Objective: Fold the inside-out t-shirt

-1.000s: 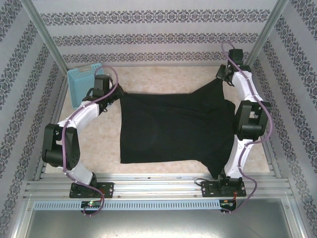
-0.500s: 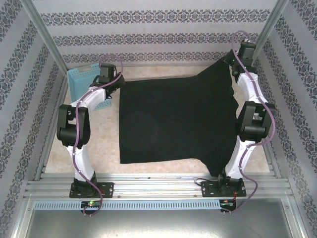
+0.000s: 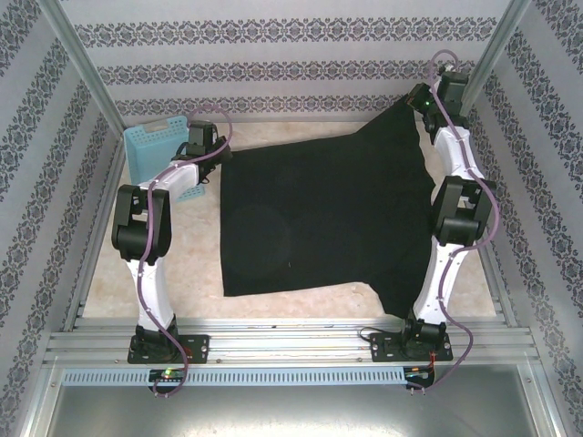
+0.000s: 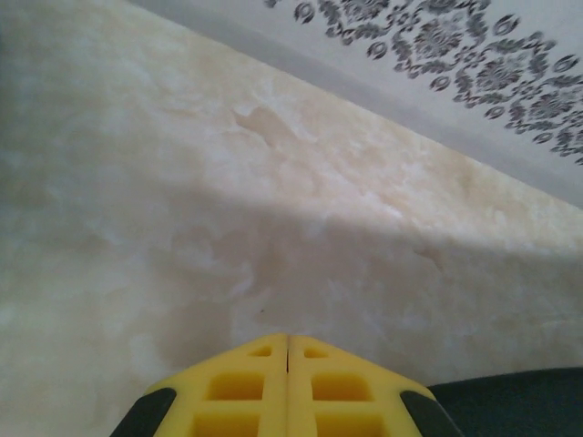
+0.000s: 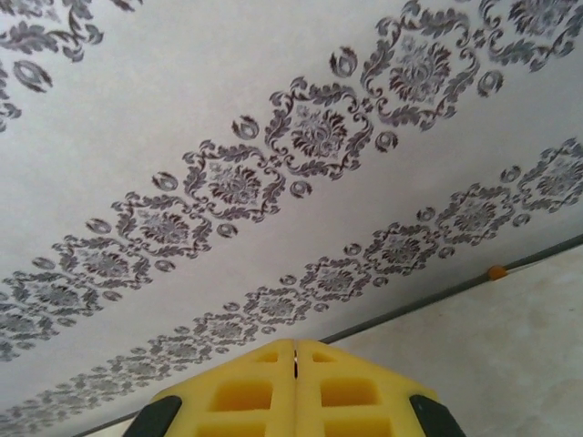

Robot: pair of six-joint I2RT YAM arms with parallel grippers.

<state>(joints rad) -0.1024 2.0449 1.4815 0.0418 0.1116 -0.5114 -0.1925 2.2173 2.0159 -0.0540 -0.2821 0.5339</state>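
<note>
The inside-out t-shirt is a plain black cloth stretched out over the middle of the table. Its far edge is lifted and pulled taut between my two grippers. My left gripper is shut on the far left corner. In the left wrist view its yellow fingertips are pressed together, and black fabric shows at the lower right. My right gripper is raised near the back wall, shut on the far right corner. In the right wrist view the fingertips are closed and face the patterned wall.
A light blue plastic basket stands at the back left, close behind the left arm. Patterned walls and metal posts enclose the table on three sides. The marbled tabletop shows bare to the left of the shirt.
Both grippers have moved toward the back wall, the left one sinking and the right one rising, pulling the shirt's far edge up and away. The left arm's elbow has swung upright.
</note>
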